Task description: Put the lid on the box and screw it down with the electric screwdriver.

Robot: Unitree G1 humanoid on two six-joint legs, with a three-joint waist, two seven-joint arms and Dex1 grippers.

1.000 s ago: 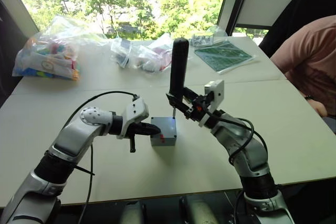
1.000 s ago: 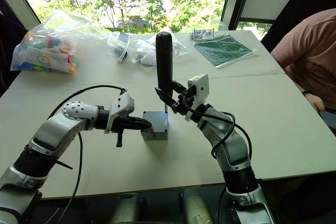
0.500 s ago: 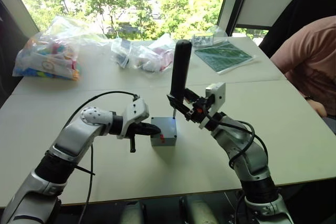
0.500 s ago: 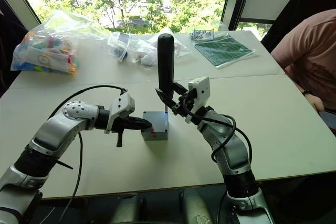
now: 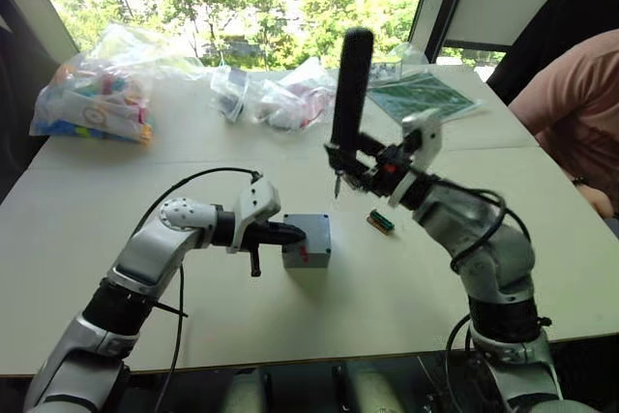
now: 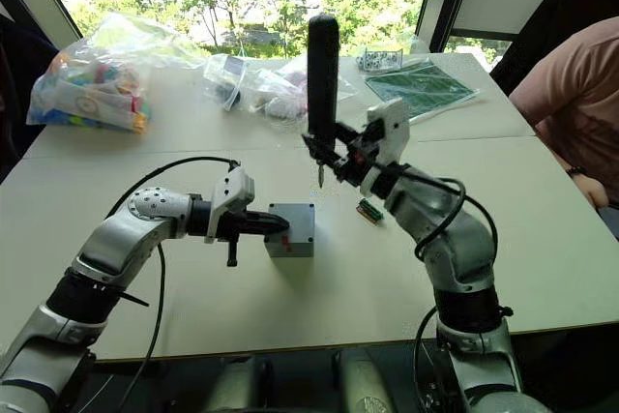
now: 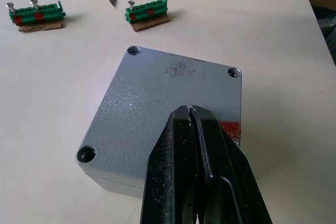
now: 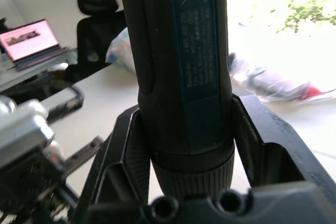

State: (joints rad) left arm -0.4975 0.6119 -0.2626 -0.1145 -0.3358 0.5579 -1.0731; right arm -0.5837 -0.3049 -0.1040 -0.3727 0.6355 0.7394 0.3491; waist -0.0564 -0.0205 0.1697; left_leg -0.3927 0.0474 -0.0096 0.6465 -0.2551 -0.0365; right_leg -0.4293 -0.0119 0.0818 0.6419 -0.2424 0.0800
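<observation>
The closed left jaws cover the near edge of the lid (image 7: 173, 103); the electric screwdriver (image 8: 178, 66) runs past the frame's edge above the right jaws.

From my remote station I look down on a pale table (image 5: 116, 268) set against a window. The grey box (image 5: 308, 242) sits near its middle with the lid (image 7: 173, 98) closed on top. Just beside the box, toward the robot's right, lies a small green component (image 5: 380, 222); the left wrist view shows two such green terminal pieces (image 7: 37, 14) lying on the surface beyond the box. Along the far edge rest a clear bag of colourful parts (image 5: 92, 103), smaller clear plastic bags (image 5: 280, 99) and a green circuit board (image 5: 426, 94). A seam crosses the tabletop between these and the box.
</observation>
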